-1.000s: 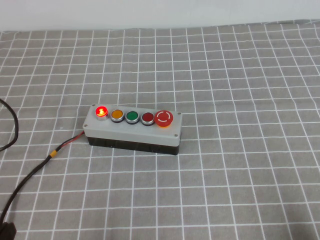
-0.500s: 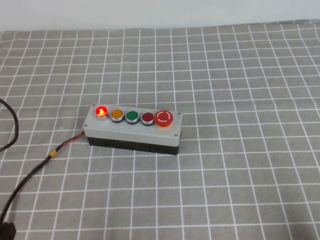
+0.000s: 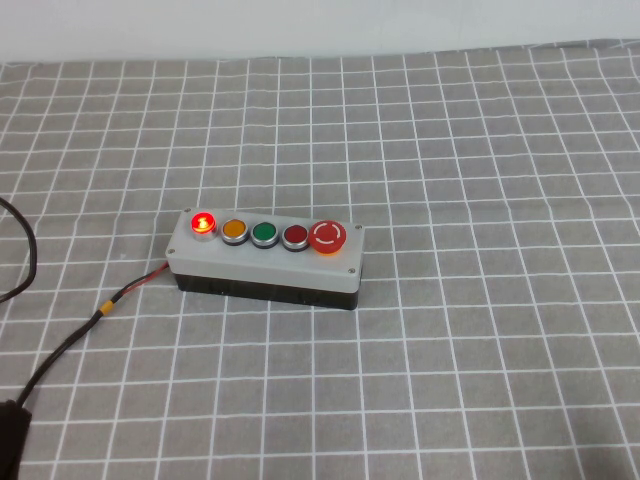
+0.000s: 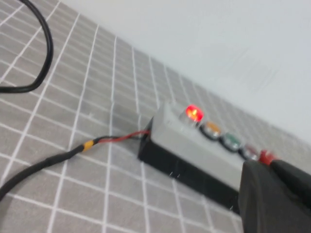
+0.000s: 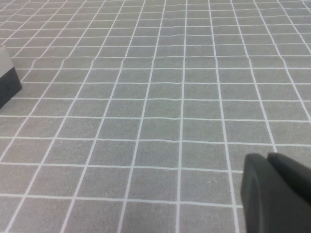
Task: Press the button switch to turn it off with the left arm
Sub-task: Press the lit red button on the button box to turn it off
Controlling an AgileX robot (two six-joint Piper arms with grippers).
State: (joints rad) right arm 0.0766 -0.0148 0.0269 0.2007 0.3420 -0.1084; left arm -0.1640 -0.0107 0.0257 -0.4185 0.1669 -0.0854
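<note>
High view: button switch box (image 3: 264, 262), left-end red lamp (image 3: 203, 223) lit, mid tabletop (image 3: 480, 360). Left gripper (image 4: 274, 199) near-left, apart from box. Right gripper (image 5: 277, 194) above bare cloth. Grip states: cannot tell.

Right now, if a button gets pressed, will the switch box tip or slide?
The switch box is low, wide and flat on the cloth, so tipping seems unlikely. A slanted press might slide it; its cable lies slack. Left end effector is near the box, right end effector over cloth.
</note>
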